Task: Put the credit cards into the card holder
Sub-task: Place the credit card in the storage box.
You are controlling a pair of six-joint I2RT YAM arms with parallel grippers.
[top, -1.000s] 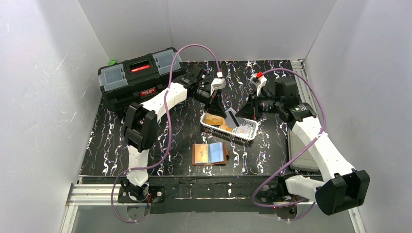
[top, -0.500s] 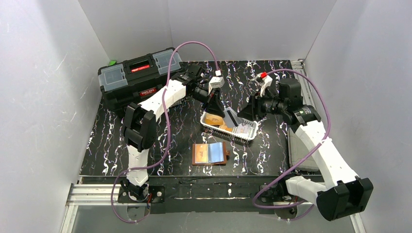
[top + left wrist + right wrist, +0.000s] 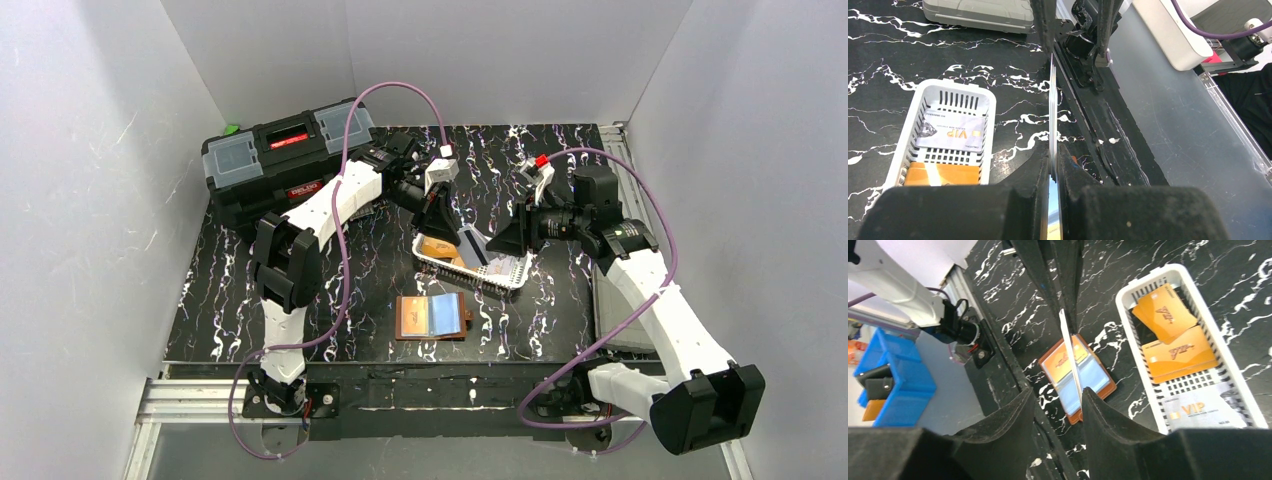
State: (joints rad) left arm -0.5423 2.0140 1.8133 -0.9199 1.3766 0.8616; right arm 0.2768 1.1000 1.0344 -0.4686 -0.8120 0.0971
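Top external view: above the white basket (image 3: pixel 471 276), the left gripper (image 3: pixel 446 226) clamps a credit card (image 3: pixel 474 245); the right gripper (image 3: pixel 493 243) straddles its other end, fingers parted.

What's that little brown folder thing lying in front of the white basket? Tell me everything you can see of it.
The card holder is a small brown wallet, leather by the look of it. It lies opened flat on the black marbled table, nearer the arms' bases than the white basket and apart from it. Inside are clear plastic sleeves with a bluish sheen, and one sleeve shows an orange card. Only the table touches it.
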